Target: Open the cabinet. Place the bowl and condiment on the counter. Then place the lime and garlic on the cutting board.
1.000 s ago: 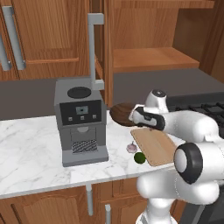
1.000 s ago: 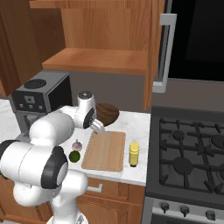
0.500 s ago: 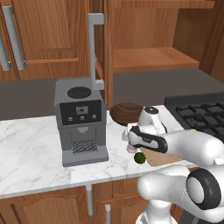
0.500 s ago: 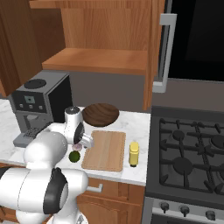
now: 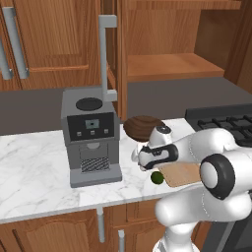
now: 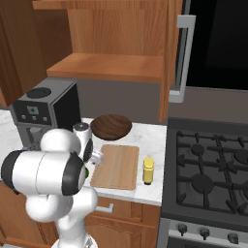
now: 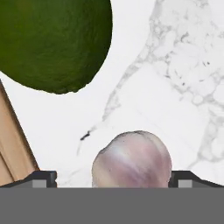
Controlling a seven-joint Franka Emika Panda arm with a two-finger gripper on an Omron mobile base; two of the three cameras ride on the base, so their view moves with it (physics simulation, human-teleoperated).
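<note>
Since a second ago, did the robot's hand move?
Yes. The gripper came toward the counter's front edge, from by the bowl down over the garlic beside the lime.

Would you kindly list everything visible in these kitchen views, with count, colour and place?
cabinet: several, reddish-brown, on the wall and under the counter, one open, shelf bare
counter: one, white marble with grey veins, beside the hob
coffee machine: one, grey and black, on the counter left of the bowl
bowl: one, dark brown, on the counter behind the cutting board
cutting board: one, light brown, on the counter, nothing on it
condiment: one, yellow bottle, upright on the counter right of the board
lime: one, green, on the counter just off the board's left edge
garlic: one, pinkish-white, on the counter between the fingertips
hob: one, black, right of the counter
gripper: one, open, down around the garlic
</note>
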